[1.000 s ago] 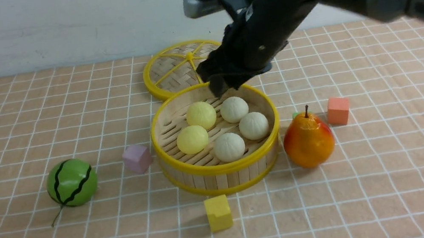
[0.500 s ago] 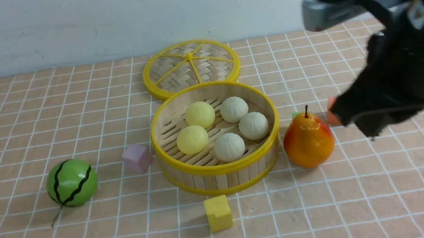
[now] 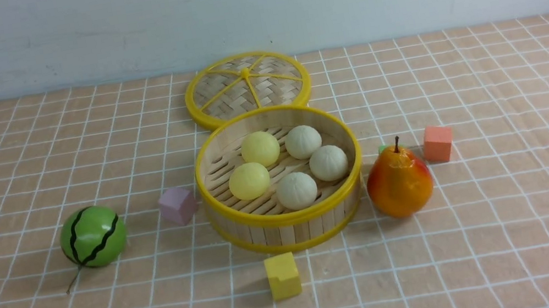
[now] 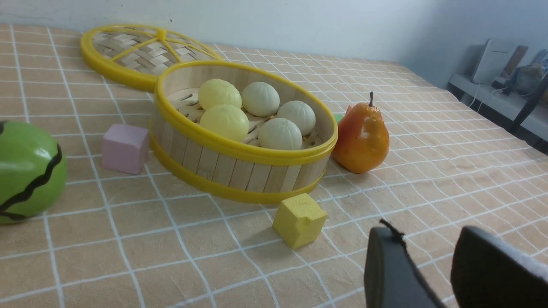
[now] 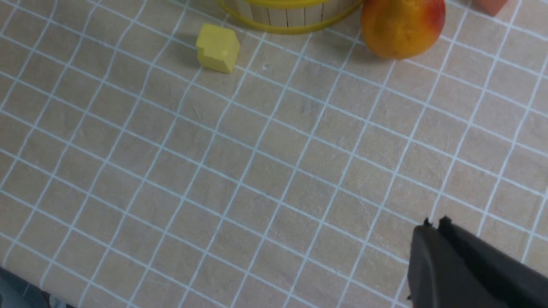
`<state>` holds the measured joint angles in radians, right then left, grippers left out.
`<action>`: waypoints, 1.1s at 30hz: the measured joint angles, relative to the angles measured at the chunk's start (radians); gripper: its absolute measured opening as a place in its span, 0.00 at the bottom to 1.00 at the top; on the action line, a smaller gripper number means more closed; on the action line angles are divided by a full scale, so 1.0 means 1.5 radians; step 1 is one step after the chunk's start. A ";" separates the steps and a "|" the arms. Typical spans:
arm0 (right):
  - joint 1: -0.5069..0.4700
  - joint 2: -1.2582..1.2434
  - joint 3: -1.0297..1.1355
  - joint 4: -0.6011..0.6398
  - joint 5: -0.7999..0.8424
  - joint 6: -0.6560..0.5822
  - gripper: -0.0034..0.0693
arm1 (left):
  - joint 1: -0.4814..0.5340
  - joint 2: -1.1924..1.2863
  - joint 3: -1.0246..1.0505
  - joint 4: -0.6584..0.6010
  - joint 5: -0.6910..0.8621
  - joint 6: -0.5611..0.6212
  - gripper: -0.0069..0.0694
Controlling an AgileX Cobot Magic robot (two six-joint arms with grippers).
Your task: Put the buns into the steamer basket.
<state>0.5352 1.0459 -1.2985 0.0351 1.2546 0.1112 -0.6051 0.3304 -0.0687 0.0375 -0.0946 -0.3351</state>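
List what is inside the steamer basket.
Inside the steamer basket: two pale yellow buns and three off-white buns on its slatted floor. The floor beneath them is bare.

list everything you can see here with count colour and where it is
buns: 5, two pale yellow, three off-white, all inside the basket
basket: 1, bamboo with yellow rims, centre of the table
lid: 1, woven with yellow rim and spokes, flat behind the basket
melon: 1, green with black stripes, left of the basket
pear: 1, orange-yellow, upright right of the basket
pink cube: 1, beside the basket's left wall
yellow cube: 1, in front of the basket
orange cube: 1, right of the pear
green piece: 1, mostly hidden behind the pear
table: 1, tan with white grid
left tool: black, open, low at the near left
right tool: black, shut, at the far right edge
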 joint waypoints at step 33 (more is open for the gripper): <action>-0.290 -0.704 0.875 0.036 -0.565 -0.043 0.05 | 0.000 0.000 0.000 0.000 0.001 0.000 0.40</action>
<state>0.1002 -0.0108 0.0135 0.0888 0.4073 0.0473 -0.6051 0.3304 -0.0687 0.0375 -0.0938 -0.3351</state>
